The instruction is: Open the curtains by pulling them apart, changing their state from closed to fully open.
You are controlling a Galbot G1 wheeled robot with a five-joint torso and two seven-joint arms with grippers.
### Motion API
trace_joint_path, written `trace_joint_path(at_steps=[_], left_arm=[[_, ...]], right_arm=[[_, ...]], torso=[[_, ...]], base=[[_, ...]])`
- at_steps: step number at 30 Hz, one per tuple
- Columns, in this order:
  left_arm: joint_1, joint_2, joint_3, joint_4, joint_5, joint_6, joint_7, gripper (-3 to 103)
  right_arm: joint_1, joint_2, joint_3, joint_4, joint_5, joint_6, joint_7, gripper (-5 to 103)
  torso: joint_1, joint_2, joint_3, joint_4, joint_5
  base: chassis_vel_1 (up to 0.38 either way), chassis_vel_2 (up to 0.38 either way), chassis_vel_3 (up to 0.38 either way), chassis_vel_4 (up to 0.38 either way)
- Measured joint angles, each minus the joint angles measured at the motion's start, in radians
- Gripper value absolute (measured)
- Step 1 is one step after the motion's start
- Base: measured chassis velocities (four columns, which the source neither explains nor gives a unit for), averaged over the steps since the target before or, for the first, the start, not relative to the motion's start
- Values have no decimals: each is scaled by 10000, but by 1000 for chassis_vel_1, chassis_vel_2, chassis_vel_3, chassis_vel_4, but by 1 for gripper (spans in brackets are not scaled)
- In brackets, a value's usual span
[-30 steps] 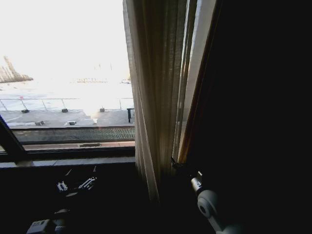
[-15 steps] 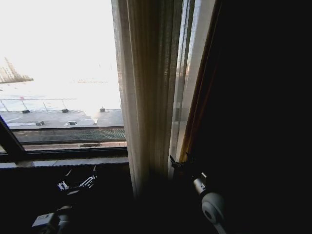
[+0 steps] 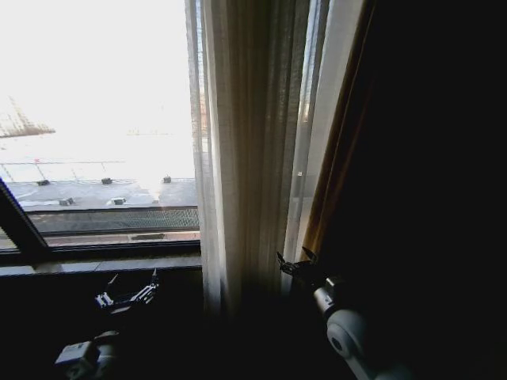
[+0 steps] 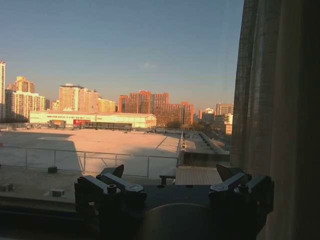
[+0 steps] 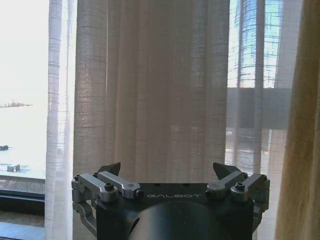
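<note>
Right gripper (image 3: 291,261) is sitting wide open with nothing between its jaws, so you're not gripping any fabric at the moment. Straight ahead of it, and just to its left, the curtains (image 3: 253,158) are hanging bunched into one thick pleated column; whether the fingertips are touching the cloth, I can't tell. Off to its right there's a yellowish drape (image 5: 305,125) and then dark wall. Left gripper (image 3: 127,297) is parked low and well off to the left, also spread open, facing the bare window (image 4: 115,100).

Judging by all that clear glass, you're looking at the tail end of the job: the panel is mostly pulled aside. If you're wanting it fully open, I'd say the next move calls for pinching the bunched edge and dragging it further right, toward that drape.
</note>
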Motion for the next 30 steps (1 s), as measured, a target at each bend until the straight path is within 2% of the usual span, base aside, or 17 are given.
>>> trace_joint_path(at_steps=[20,30], left_arm=[[6,-62,6,-58,-6,-203,25,100],[111,-134,-16,-128,13,-359,45,100]], right_arm=[[66,185,-59,-350,-77,353,-24,100],[41,286,-79,-405,-180,447,-22,100]], torso=[[0,2,-2,3,-3],[0,1,-1,-2,9]], base=[[251,390,-251,-378],[-109,240,125,-238]])
